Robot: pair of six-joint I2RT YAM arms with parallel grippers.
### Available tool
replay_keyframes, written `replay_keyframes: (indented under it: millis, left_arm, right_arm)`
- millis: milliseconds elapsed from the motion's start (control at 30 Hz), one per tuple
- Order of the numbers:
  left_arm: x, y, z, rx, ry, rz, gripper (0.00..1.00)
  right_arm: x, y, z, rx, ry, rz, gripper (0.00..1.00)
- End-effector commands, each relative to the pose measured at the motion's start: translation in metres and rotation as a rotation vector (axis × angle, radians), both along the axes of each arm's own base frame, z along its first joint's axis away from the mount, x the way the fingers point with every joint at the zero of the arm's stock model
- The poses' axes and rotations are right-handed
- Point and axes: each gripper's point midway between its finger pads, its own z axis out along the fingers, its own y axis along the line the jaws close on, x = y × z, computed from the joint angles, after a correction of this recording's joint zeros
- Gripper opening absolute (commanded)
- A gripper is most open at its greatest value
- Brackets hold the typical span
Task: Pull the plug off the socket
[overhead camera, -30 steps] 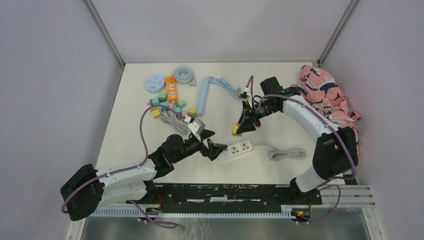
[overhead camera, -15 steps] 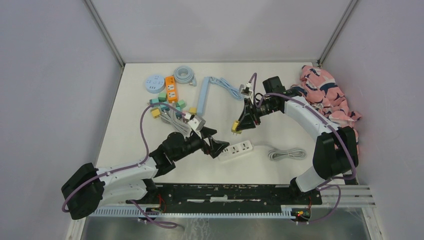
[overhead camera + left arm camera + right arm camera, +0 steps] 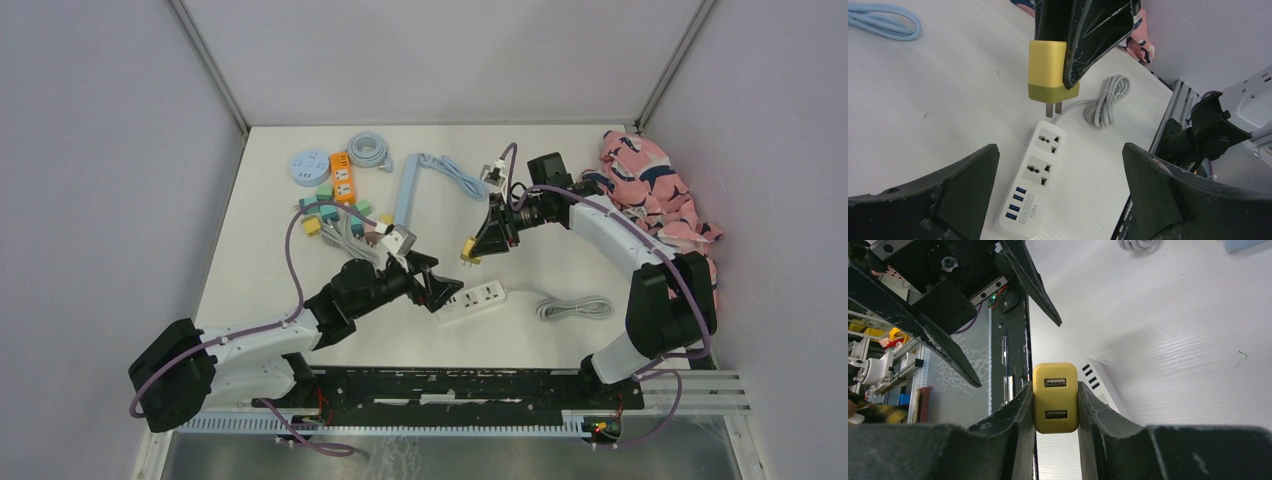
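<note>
The plug (image 3: 467, 250) is a yellow two-port USB charger, held in the air with its prongs clear of the socket. My right gripper (image 3: 482, 238) is shut on it, and the right wrist view shows the plug (image 3: 1055, 397) pinched between both fingers (image 3: 1018, 415). The socket (image 3: 472, 300) is a white power strip lying flat on the table, with both of its outlets (image 3: 1040, 157) empty. My left gripper (image 3: 441, 281) stands wide open at the strip's left end, its jaws well above the socket (image 3: 1020, 210) without touching it.
The strip's grey cable (image 3: 575, 308) lies coiled to its right. A pink cloth (image 3: 660, 195) is heaped at the right edge. A long blue strip (image 3: 405, 190), an orange strip (image 3: 342, 178), a round blue socket (image 3: 308, 167) and several small adapters (image 3: 335, 215) lie at the back left.
My right gripper has held the yellow plug nearly still above the white strip. The left gripper has edged right, above the strip's end, still open.
</note>
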Motion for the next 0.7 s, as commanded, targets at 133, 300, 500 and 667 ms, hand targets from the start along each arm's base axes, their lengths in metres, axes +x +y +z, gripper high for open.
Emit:
replay_keyframes:
  millis: [133,300,500,667]
  left_arm:
    - [0.022,-0.002,0.010,-0.024,0.051,0.107,0.99]
    - [0.028,-0.004,-0.001,0.050,0.071,0.124,0.99]
    - [0.036,-0.001,-0.007,0.155,0.077,0.210,0.99]
    - [0.043,-0.004,-0.010,0.234,0.097,0.288,0.99]
  right_arm:
    - [0.008,0.006,0.007,0.052,0.039,-0.023,0.07]
    - [0.014,0.007,-0.003,0.030,0.093,-0.057,0.07]
    - [0.028,0.010,-0.016,-0.009,0.199,-0.150,0.08]
    - [0.033,0.013,-0.022,-0.020,0.288,-0.180,0.11]
